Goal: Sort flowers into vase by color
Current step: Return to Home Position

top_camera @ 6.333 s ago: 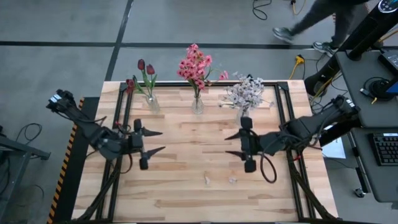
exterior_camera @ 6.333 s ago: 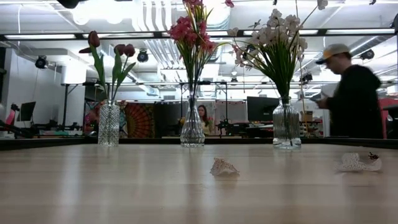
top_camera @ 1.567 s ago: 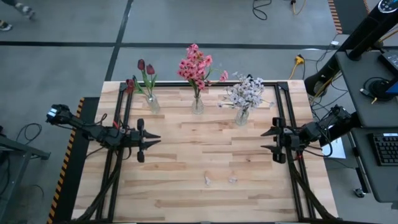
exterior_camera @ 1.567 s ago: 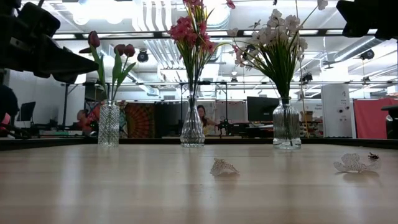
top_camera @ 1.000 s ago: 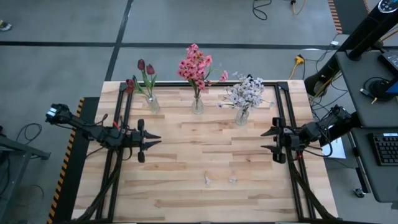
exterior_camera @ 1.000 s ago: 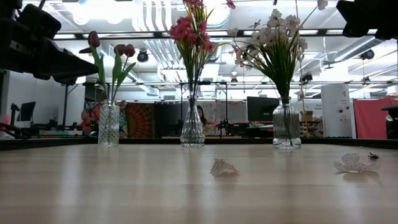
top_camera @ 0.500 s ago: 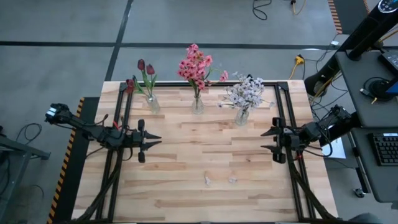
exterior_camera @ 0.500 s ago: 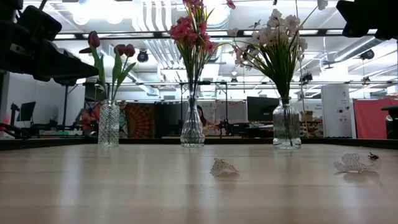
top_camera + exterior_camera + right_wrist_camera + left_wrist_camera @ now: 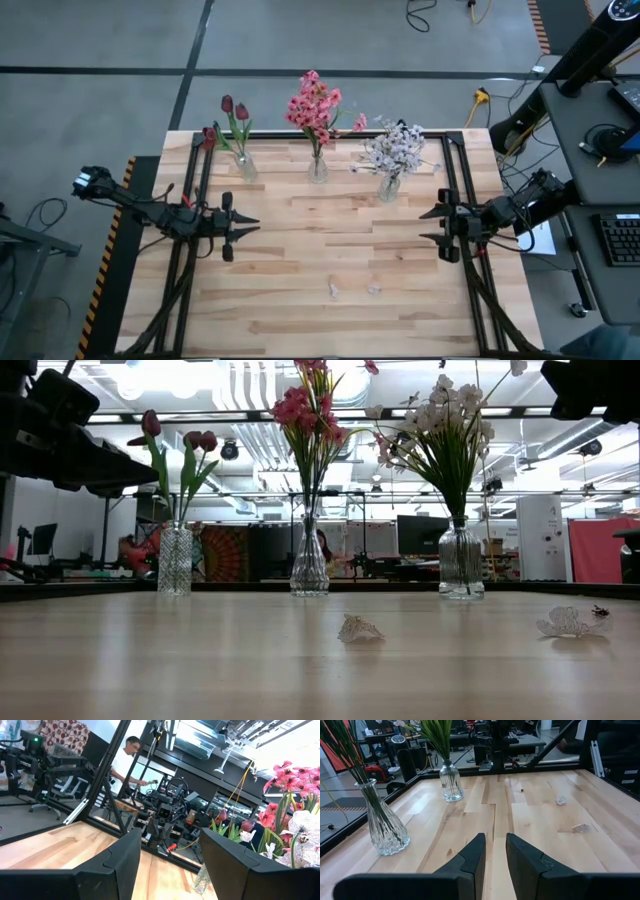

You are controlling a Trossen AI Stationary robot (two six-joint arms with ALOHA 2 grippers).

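Left claw [image 9: 252, 223] hovers empty, fingers a slit apart; right claw [image 9: 424, 225] gapes wide, empty. The flowers [image 9: 315, 105] stand in three vases [image 9: 317, 168] at the tabletop's [image 9: 290, 310] far edge. Two pale scraps [image 9: 333, 291] are unidentifiable.

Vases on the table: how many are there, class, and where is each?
3, in a row near the table's far edge: left vase holding red tulips, middle vase with pink blooms, right vase with white sprays. None seems hidden.

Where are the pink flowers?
High view: the pink flowers stand in the middle vase at the far edge of the table, with red tulips to their left and white flowers to their right.
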